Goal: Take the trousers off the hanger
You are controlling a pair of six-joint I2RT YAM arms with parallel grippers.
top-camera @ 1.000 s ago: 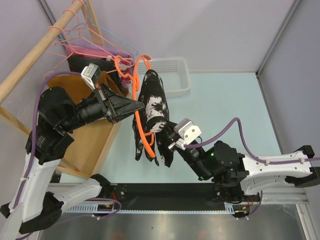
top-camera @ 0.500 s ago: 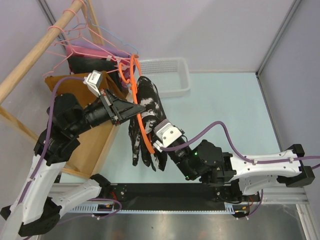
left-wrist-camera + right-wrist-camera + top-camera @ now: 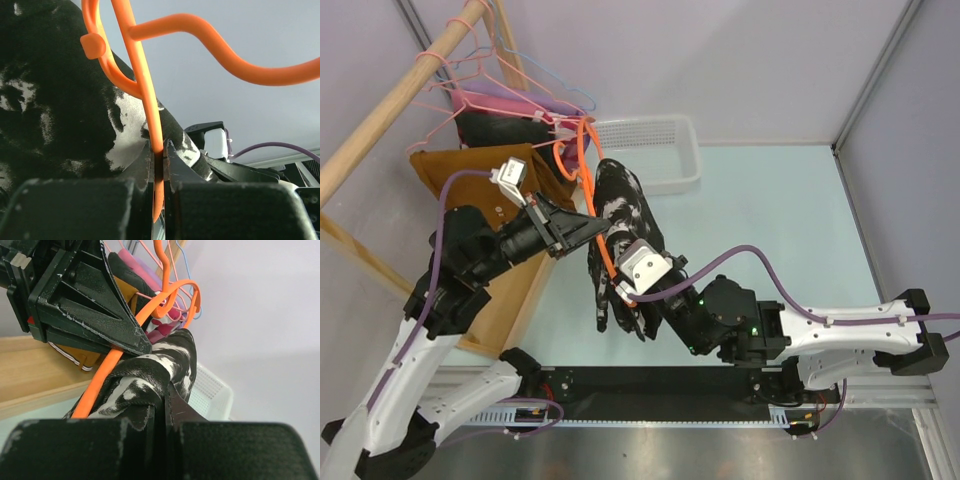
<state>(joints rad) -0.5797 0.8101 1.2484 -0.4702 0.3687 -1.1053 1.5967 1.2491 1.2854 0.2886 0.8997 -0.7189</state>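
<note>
The black trousers with white blotches (image 3: pixel 622 212) hang folded over an orange hanger (image 3: pixel 578 152), held in the air in front of the rack. My left gripper (image 3: pixel 604 228) is shut on the hanger's orange bar (image 3: pixel 148 85), with the trousers (image 3: pixel 50 100) just right of the jaws. My right gripper (image 3: pixel 626 292) is shut on a fold of the black trousers (image 3: pixel 150 365), right below the left gripper's fingers (image 3: pixel 100 315) and the orange bar (image 3: pixel 107 367). The rust-brown trousers (image 3: pixel 450 170) hang on the rack at the left.
A white mesh basket (image 3: pixel 665 150) stands on the table behind the trousers. A wooden rail (image 3: pixel 390 110) carries pink and blue wire hangers (image 3: pixel 480 70) with pink and black garments (image 3: pixel 495 115). A wooden board (image 3: pixel 510 290) leans below the left arm.
The hanger and black trousers have shifted left and tilted. My right gripper has moved left with the trousers. My left arm has lowered, still holding the hanger.
</note>
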